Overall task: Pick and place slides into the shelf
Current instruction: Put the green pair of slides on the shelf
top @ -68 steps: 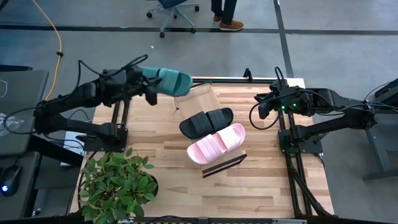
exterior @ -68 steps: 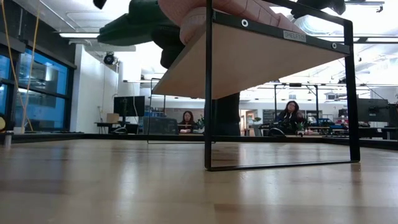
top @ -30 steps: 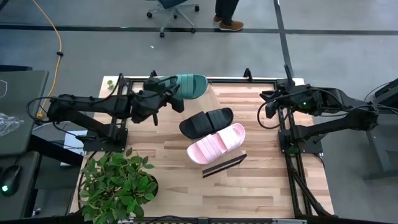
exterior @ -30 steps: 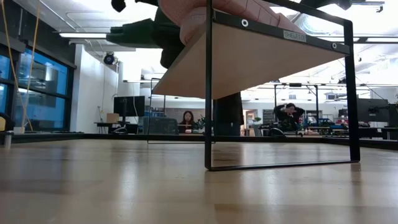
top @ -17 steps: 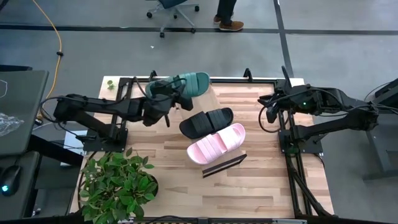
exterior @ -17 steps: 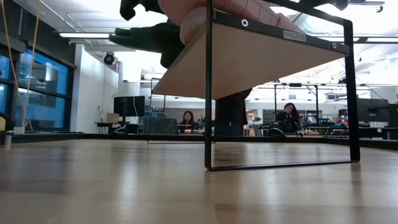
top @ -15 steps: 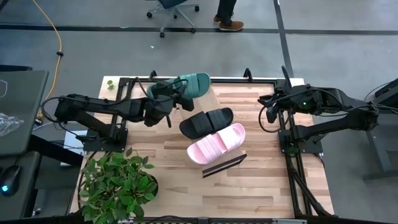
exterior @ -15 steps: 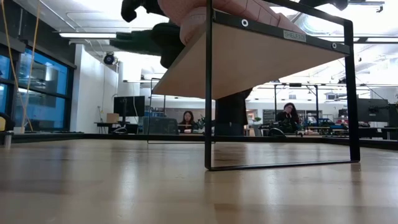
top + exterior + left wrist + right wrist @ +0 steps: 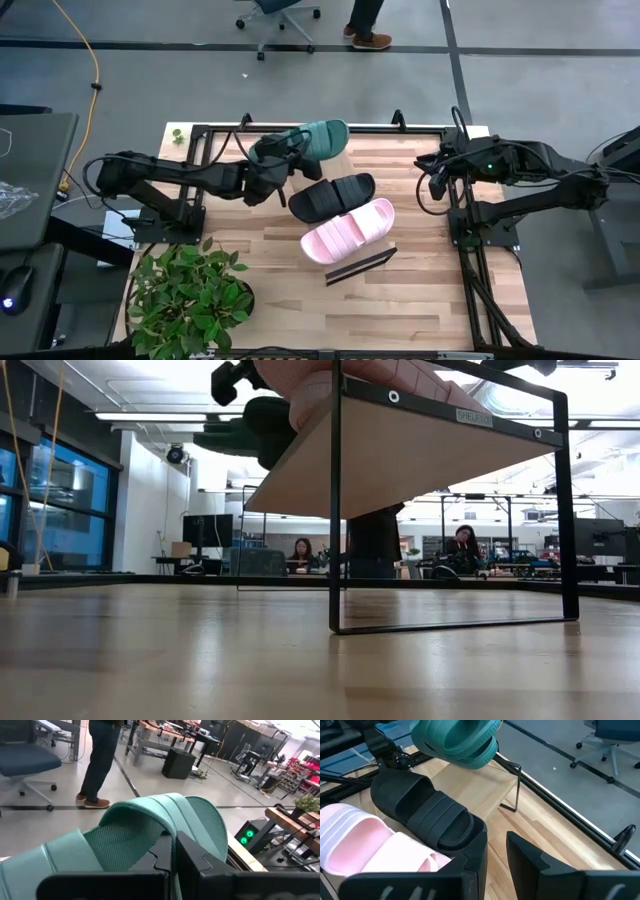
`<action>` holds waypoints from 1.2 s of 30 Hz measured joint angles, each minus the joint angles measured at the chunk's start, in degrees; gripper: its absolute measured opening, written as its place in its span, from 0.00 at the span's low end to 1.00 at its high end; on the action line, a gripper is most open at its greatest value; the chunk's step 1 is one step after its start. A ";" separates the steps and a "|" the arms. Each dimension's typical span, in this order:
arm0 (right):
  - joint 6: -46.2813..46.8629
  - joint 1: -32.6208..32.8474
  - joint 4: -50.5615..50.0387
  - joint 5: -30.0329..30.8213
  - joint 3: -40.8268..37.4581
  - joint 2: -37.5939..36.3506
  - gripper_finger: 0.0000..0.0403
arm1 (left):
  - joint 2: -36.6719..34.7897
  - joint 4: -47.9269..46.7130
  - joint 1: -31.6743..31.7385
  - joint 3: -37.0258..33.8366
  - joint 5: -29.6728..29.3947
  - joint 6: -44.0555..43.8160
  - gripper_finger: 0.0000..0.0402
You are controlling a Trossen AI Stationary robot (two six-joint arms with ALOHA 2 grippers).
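Observation:
My left gripper [image 9: 285, 152] reaches in from the table's left and is shut on the dark green slide [image 9: 323, 137], which hangs in the air over the far end of the shelf [image 9: 480, 785]. The black slide [image 9: 332, 195] and the pale pink slide [image 9: 348, 230] lie side by side, soles down, on the shelf board. The board's near black end rail [image 9: 362, 264] stands on the tabletop. In the low view the board [image 9: 400, 455] shows from below. My right gripper [image 9: 435, 172] is open and waits at the table's right side, touching nothing. My left gripper pinches the green slide's wide ribbed strap [image 9: 170, 820] at its edge between the two fingers [image 9: 192, 852]. It comes about level from the table's left. The slide is lifted clear and sticks out beyond the fingertips toward the right, roughly level, above the shelf's far end.
A potted plant [image 9: 190, 298] fills the near-left corner of the table. Black frame rails run along the table's left, right and far edges. A person's legs [image 9: 365, 25] and an office chair [image 9: 280, 15] are on the floor beyond the far edge. Bare tabletop lies near the shelf's near end.
My left gripper, still shut on the green slide, has moved toward the table's right along the far edge. It carried the slide from the table's far-left part to above the shelf's far end. The other slides and the right arm have kept still.

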 joint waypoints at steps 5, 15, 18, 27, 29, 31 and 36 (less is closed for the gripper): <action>-0.01 0.02 0.01 -0.17 0.00 0.00 0.15 | 1.11 1.22 0.00 0.00 -0.10 -0.45 0.00; -0.88 0.01 0.04 -0.17 0.00 -0.02 0.15 | 2.87 3.47 0.00 0.07 -0.20 -1.24 0.00; -0.88 0.00 0.04 -0.35 0.00 -0.02 0.15 | 3.13 2.82 0.00 -0.02 0.35 -1.88 0.00; -1.51 0.00 0.04 -0.79 0.00 -0.02 0.15 | 4.92 5.19 0.04 -0.01 0.85 -2.04 0.00; -1.51 0.02 0.04 -0.85 0.00 -0.02 0.15 | 5.31 5.92 0.04 -0.02 0.86 -2.05 0.00; -1.51 0.02 0.04 -0.85 0.00 -0.02 0.15 | 5.66 6.05 0.04 0.02 0.81 -2.08 0.00; -1.97 0.00 0.04 -0.90 0.00 -0.02 0.15 | 6.27 6.29 0.07 0.00 0.73 -2.57 0.00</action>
